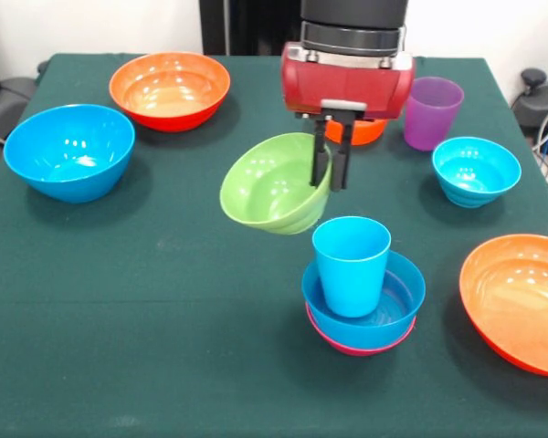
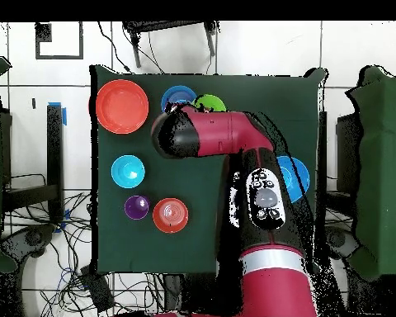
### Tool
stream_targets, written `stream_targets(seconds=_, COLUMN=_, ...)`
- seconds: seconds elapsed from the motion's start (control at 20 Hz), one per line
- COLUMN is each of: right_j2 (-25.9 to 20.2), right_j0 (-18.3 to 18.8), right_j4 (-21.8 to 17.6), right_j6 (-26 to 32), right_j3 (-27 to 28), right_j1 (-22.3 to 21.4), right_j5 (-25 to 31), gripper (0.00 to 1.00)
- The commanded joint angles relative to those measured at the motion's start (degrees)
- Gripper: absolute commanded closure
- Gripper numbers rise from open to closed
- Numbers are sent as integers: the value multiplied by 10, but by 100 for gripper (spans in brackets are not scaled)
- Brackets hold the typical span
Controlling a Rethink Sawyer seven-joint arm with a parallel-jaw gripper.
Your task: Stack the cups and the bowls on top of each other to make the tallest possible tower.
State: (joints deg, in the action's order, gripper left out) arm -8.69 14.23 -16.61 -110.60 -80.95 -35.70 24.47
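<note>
Gripper (image 1: 331, 164): you see it pinching the green bowl's (image 1: 272, 185) rim, bowl tilted in the air.
Tower (image 1: 363, 306): light blue cup in blue bowl on pink bowl, below the green bowl.

Eight bowls on show: three orange (image 1: 170, 88) (image 1: 516, 301), three blue (image 1: 69, 151) (image 1: 476, 171) (image 1: 365, 306), one green (image 1: 272, 185), one pink (image 1: 333, 341). Two cups: blue (image 1: 351, 265), purple (image 1: 431, 112).

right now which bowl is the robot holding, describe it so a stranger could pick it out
Start at the red and black arm's gripper above the middle of the green-clothed table. Its fingers pinch the rim of a glossy lime green plastic bowl, which hangs tilted in the air just behind the light blue plastic tumbler. It is the only green bowl and the only one off the cloth.
</note>
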Motion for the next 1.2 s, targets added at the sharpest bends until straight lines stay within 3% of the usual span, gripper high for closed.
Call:
stream_targets(seconds=0.05, right_j2=-41, right_j0=-23, right_j4=-12, right_j6=9, right_j3=-26, right_j1=-5, right_j5=38, gripper=100)
stream_targets(seconds=0.25, right_j2=-46, right_j0=-19, right_j4=-5, right_j6=22, right_j3=-12, right_j1=-3, right_j5=59, gripper=100)
stream_targets(seconds=0.75, right_j2=-46, right_j0=-6, right_j4=-21, right_j6=21, right_j3=-29, right_j1=13, right_j5=9, gripper=100)
stream_targets(seconds=1.2, right_j2=-40, right_j0=-9, right_j4=-30, right_j6=16, right_j3=-28, right_j1=18, right_j5=-2, gripper=100)
